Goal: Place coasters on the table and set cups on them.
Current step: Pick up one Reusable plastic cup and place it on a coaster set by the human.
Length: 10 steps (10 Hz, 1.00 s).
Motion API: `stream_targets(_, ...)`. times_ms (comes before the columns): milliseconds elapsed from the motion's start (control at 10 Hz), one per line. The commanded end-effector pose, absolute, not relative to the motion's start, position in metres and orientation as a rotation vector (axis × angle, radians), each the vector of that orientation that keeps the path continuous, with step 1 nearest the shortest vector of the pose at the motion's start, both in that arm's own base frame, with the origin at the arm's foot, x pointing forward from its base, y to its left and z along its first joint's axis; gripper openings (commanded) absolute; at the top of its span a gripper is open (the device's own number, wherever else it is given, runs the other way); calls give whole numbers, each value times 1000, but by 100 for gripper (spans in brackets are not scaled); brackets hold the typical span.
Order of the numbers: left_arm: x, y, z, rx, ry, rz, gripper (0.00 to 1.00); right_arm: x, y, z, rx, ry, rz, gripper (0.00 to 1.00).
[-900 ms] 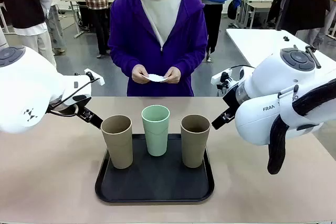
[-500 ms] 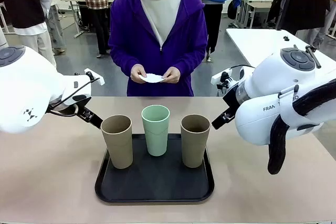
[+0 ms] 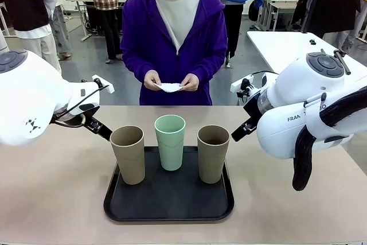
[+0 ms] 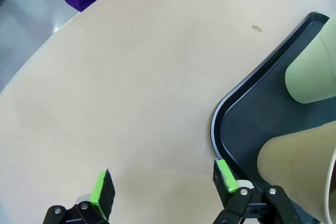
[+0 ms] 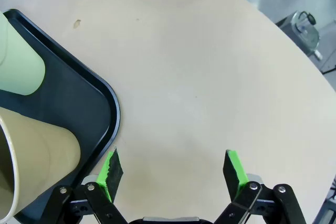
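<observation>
Three cups stand on a black tray (image 3: 169,202): a tan one (image 3: 128,154) at left, a mint green one (image 3: 170,142) in the middle and a tan one (image 3: 213,153) at right. Across the table (image 3: 51,199), a person holds thin white coasters (image 3: 170,87) in both hands at waist height. My left gripper (image 4: 163,184) hovers open over bare tabletop beside the tray's left edge, near the left tan cup (image 4: 299,166). My right gripper (image 5: 173,169) hovers open past the tray's right edge, beside the right tan cup (image 5: 37,150). Neither holds anything.
The tray's raised rim (image 4: 218,116) lies close to my left fingers, and its other corner (image 5: 113,108) close to my right ones. Bare tabletop stretches left, right and beyond the tray. A white table (image 3: 287,47) stands behind at right.
The person's hands have shifted the coasters slightly. Both arms and all cups stay where they were.
</observation>
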<state>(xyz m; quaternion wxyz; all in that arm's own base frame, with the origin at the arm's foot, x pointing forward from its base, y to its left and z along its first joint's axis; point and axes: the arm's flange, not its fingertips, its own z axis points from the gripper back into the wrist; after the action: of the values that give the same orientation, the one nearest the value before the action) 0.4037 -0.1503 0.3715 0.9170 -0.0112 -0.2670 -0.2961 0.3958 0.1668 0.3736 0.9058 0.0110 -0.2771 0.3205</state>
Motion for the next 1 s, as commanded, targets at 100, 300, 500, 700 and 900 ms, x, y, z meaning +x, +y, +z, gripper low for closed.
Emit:
stream_targets(100, 404, -150, 371, -23, -549, -609, 100, 396, 167, 374, 23, -572, 662, 100)
stream_targets(300, 404, -150, 371, -23, -549, -609, 100, 396, 167, 374, 23, -572, 662, 100)
stream_targets(500, 387, -134, 411, -31, -485, -679, 100, 380, 154, 410, 95, -399, 605, 100)
stream_targets(700, 368, -111, 450, -23, -375, -661, 100, 349, 142, 459, 81, -347, 577, 100)
stream_targets(900, 329, -94, 483, -33, -289, -650, 100, 306, 134, 497, 27, -291, 525, 100)
